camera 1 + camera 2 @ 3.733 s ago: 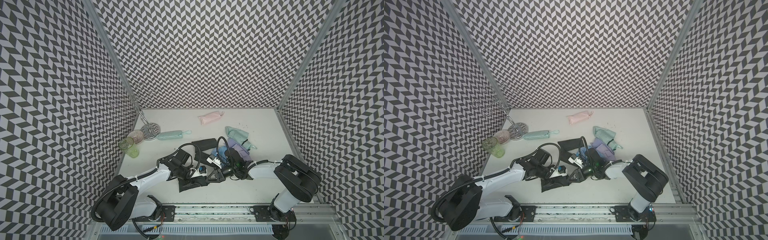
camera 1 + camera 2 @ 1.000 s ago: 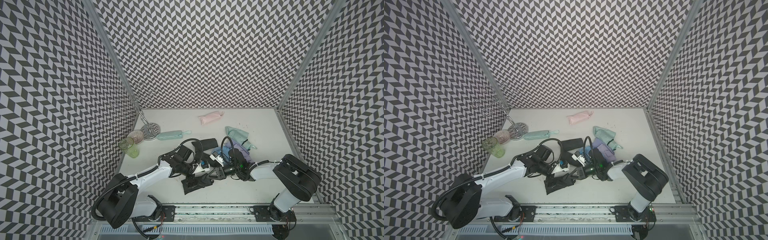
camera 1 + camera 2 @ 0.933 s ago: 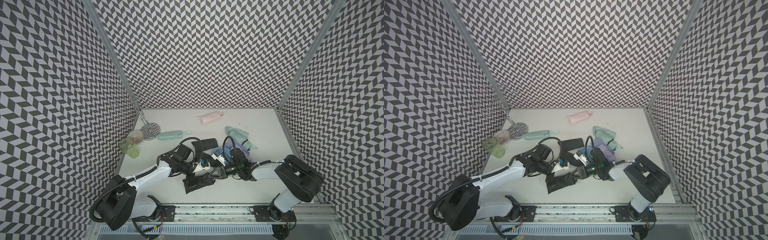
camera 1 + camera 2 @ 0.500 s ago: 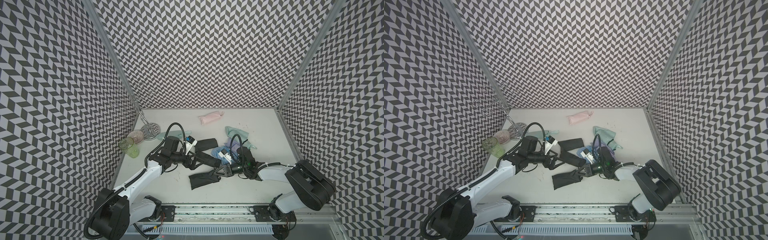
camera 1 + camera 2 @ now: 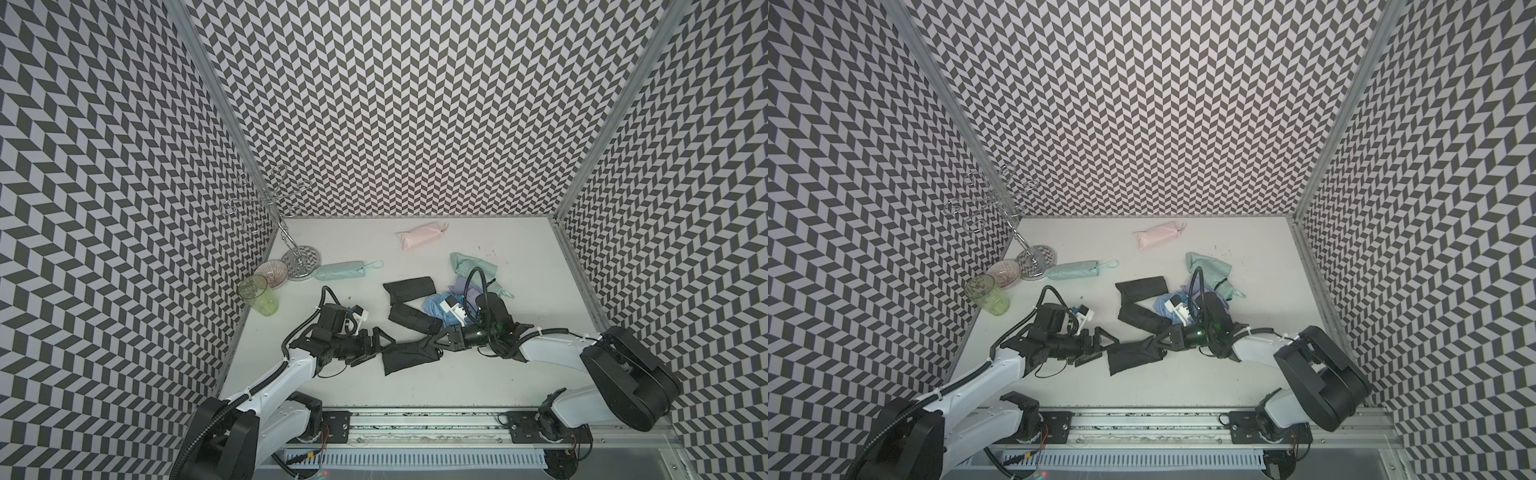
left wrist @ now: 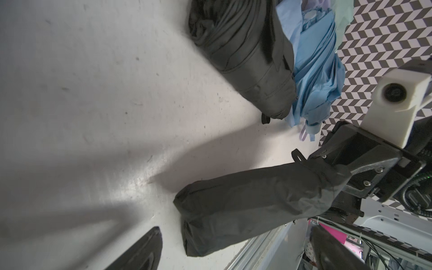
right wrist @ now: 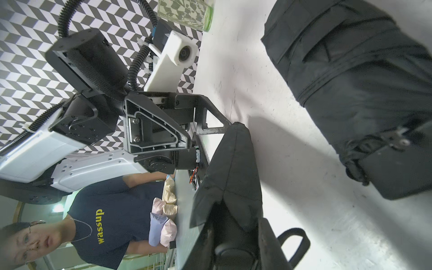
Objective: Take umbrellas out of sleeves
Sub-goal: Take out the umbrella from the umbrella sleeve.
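A limp black sleeve lies near the front of the table, and what it holds is hidden. My right gripper is shut on its mouth end, where a wrist loop sticks out. My left gripper is open, and the sleeve's closed end lies between its fingertips, not pinched. A bare black umbrella lies just behind, beside a light blue umbrella and a lavender one. Further back are a flat black piece, two mint umbrellas and a pink one.
A clear green glass, a pink bowl and a wire stand crowd the back left corner. Patterned walls close three sides. The arms' metal rail runs along the front edge. A person shows beyond the front edge in the right wrist view.
My left gripper has made about a quarter turn near the sleeve's closed end. My right gripper has drawn the sleeve slightly rightward.
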Robot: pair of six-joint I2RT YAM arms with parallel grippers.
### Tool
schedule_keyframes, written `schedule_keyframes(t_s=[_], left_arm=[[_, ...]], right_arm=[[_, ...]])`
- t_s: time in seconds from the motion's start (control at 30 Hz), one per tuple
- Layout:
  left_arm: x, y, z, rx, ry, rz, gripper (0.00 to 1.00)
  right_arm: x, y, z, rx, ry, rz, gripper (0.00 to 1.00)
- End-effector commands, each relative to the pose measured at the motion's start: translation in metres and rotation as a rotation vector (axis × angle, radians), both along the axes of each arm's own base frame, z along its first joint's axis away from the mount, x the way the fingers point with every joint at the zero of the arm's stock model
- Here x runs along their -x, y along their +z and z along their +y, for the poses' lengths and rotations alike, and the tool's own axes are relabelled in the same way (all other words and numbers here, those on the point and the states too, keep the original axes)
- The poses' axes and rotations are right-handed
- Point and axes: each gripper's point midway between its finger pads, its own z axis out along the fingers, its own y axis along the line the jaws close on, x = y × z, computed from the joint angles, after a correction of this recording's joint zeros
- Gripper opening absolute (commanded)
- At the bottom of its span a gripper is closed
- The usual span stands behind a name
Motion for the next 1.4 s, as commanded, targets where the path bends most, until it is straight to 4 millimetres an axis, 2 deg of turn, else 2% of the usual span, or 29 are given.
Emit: schedule_keyframes(t_s=[0.0, 0.23, 0.33, 0.5, 0.57, 0.63, 0.67, 0.7, 0.73, 0.83, 1.07, 1.2, 1.3, 1.37], left_arm=[[-0.006, 0.003, -0.005, 0.034, 0.023, 0.013, 0.99], [0.007, -0.017, -0.017, 0.06, -0.022, 0.084, 0.99], [0.01, -0.022, -0.022, 0.072, -0.042, 0.087, 0.91], [0.017, -0.03, -0.027, 0.087, -0.066, 0.114, 0.6], [0.018, -0.032, -0.027, 0.091, -0.069, 0.121, 0.56], [0.018, -0.036, -0.027, 0.088, -0.068, 0.127, 0.45], [0.018, -0.038, -0.027, 0.089, -0.069, 0.132, 0.36], [0.018, -0.039, -0.027, 0.09, -0.069, 0.139, 0.14], [0.018, -0.041, -0.026, 0.088, -0.067, 0.145, 0.02], [0.014, -0.043, -0.023, 0.093, -0.053, 0.154, 0.0], [0.008, -0.043, -0.022, 0.095, -0.063, 0.148, 0.0], [0.006, -0.044, -0.022, 0.095, -0.061, 0.146, 0.0], [0.005, -0.043, -0.021, 0.092, -0.062, 0.141, 0.0], [0.004, -0.042, -0.021, 0.093, -0.059, 0.138, 0.0]], right_arm=[[-0.006, 0.014, 0.0, -0.036, -0.027, -0.04, 0.1], [-0.008, 0.013, 0.001, -0.044, -0.043, -0.026, 0.1], [-0.01, 0.011, 0.002, -0.035, -0.053, -0.018, 0.1], [-0.005, 0.009, 0.004, -0.037, -0.051, -0.008, 0.1], [-0.002, 0.007, 0.005, -0.031, -0.046, -0.001, 0.1], [0.0, 0.006, 0.005, -0.03, -0.045, -0.001, 0.11], [0.001, 0.005, 0.004, -0.028, -0.044, 0.005, 0.13], [0.002, 0.004, 0.004, -0.028, -0.044, 0.007, 0.17], [0.003, 0.004, 0.003, -0.025, -0.042, 0.009, 0.2], [0.006, 0.004, 0.002, -0.025, -0.033, 0.001, 0.3], [0.012, 0.002, 0.003, -0.037, 0.007, 0.015, 0.32], [0.018, -0.008, 0.004, -0.009, 0.058, 0.027, 0.38], [0.022, -0.014, 0.004, 0.009, 0.091, 0.036, 0.36], [0.02, -0.018, 0.004, 0.032, 0.088, 0.033, 0.22]])
